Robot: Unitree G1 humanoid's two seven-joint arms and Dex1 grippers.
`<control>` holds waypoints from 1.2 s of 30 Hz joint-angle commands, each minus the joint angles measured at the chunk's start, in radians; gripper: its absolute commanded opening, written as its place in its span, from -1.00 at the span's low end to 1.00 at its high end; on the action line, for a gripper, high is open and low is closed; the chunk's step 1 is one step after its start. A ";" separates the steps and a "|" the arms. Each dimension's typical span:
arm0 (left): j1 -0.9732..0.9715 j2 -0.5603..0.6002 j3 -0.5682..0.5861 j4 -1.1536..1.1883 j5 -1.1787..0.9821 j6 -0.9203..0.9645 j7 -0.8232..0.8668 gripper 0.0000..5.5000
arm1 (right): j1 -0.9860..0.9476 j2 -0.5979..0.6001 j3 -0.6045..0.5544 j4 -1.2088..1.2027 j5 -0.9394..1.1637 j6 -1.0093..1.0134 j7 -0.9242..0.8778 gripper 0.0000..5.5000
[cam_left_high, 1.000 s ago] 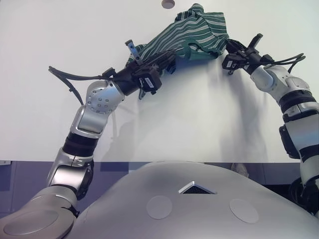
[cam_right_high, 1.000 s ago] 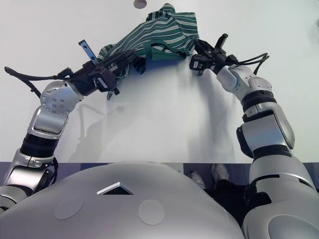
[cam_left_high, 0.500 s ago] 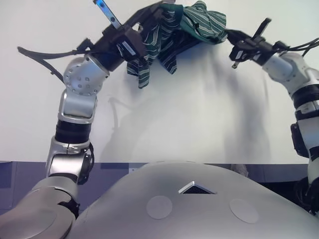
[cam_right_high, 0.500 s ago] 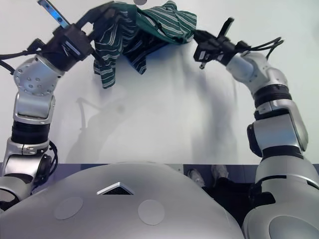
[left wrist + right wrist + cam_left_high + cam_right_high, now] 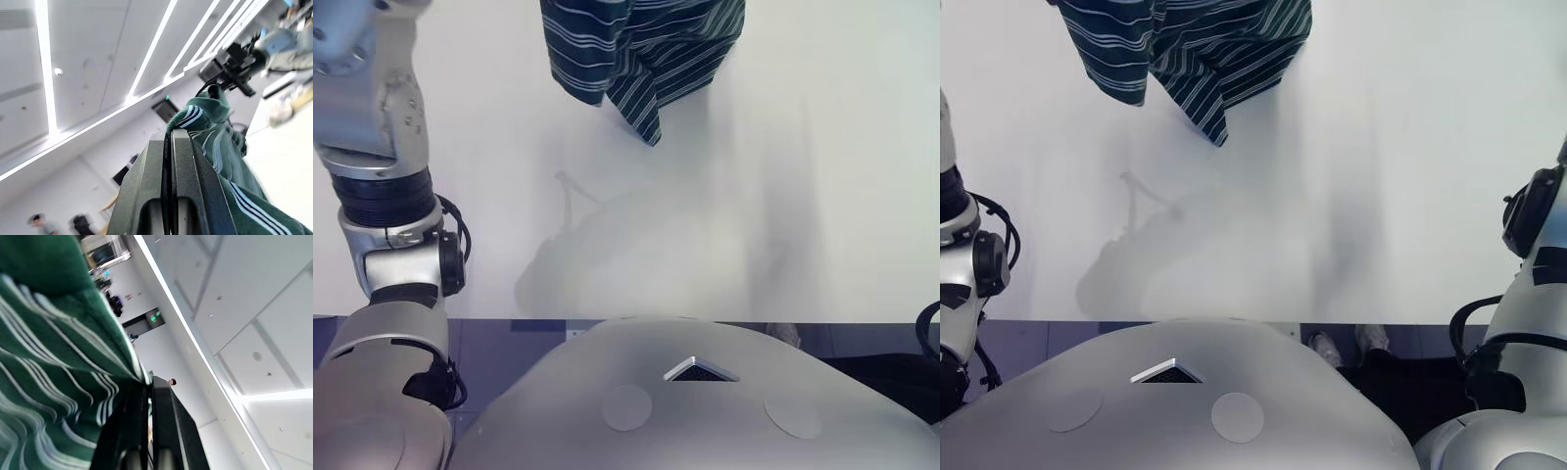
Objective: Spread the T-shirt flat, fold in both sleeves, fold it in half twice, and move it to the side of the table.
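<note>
Left gripper: both fingers pressed together on a pinched fold of the T-shirt. Right gripper: fingers likewise closed, striped cloth caught at their tips; from the left wrist it appears farther off, holding the opposite end of the garment. The T-shirt stretches between the two grippers and hangs below them in loose, bunched folds, its lowest corner dangling clear of the table underneath.

Progress, as judged: the task is in its first step. The garment is held in the air and not yet spread flat. No sleeve is folded in, neither halving fold is made, and the move to the table's side remains.

Count: one T-shirt, two grippers, one table.
</note>
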 commanded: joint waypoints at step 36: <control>0.365 0.148 -0.933 0.277 0.539 0.313 0.105 -1.00 | 1.035 0.033 0.439 -0.559 -0.550 0.515 -0.051 -1.00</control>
